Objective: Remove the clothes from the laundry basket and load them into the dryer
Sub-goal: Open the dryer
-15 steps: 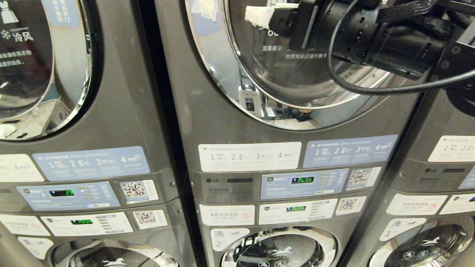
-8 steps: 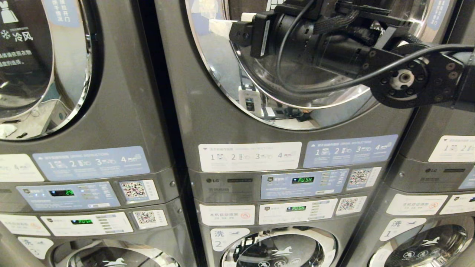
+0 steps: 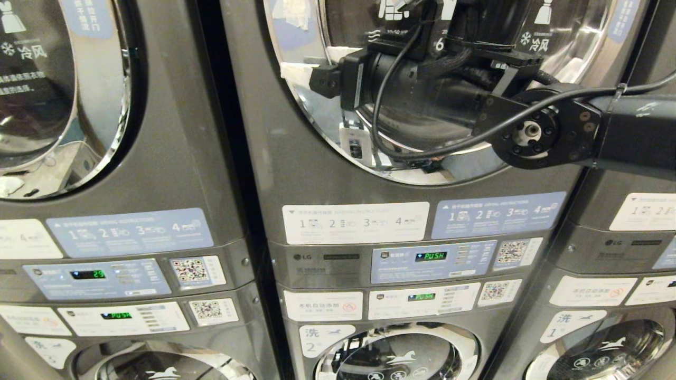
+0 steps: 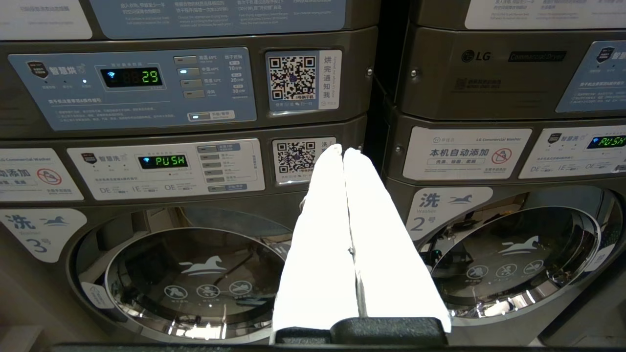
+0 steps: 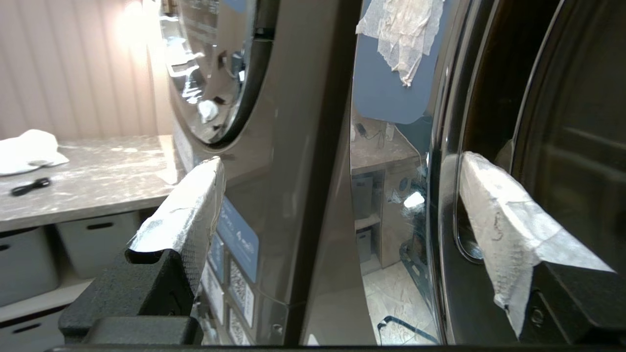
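No clothes or basket in sight: the right gripper, jaws wide and empty, hangs at the apparently closed dryer door; loading seemingly not begun, left gripper pressed shut.

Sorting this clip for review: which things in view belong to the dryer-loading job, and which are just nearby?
Job:
- middle dryer door, shut
- right gripper, open, at that door's edge
- left gripper, shut, parked low

Nearby:
- left dryer
- washers below
- counter with white cloth

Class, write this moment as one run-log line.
right end effector: open, empty, at middle dryer door | left end effector: shut, parked | clothes: not seen
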Robot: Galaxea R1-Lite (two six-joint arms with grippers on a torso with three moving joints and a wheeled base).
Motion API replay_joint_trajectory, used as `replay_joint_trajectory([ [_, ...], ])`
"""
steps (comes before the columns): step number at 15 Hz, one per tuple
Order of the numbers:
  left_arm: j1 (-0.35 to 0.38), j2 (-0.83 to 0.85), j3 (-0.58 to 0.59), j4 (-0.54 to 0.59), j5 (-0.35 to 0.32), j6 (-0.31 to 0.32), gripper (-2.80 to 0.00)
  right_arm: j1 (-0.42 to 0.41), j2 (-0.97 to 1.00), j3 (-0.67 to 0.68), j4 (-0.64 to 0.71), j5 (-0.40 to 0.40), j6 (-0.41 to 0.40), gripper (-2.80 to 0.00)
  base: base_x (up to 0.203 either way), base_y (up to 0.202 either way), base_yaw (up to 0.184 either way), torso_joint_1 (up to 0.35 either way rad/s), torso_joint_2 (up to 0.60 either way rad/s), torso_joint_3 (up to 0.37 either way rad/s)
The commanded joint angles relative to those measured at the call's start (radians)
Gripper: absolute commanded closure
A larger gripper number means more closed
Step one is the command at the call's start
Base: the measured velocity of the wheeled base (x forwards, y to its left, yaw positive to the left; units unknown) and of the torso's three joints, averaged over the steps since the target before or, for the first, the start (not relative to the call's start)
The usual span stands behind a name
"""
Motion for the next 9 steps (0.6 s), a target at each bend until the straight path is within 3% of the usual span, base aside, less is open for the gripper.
replay_joint_trajectory([
  [1,0.000,0.000,0.000,0.000,0.000,0.000,0.00,0.004,0.005,-0.001,-0.002,0.012,-0.002,-2.80,0.000,0.000,0.000,0.000,0.00,0.000],
  [9,0.000,0.000,0.000,0.000,0.000,0.000,0.00,0.030,-0.027,0.020,0.000,0.088,0.002,-2.80,0.000,0.000,0.000,0.000,0.00,0.000],
])
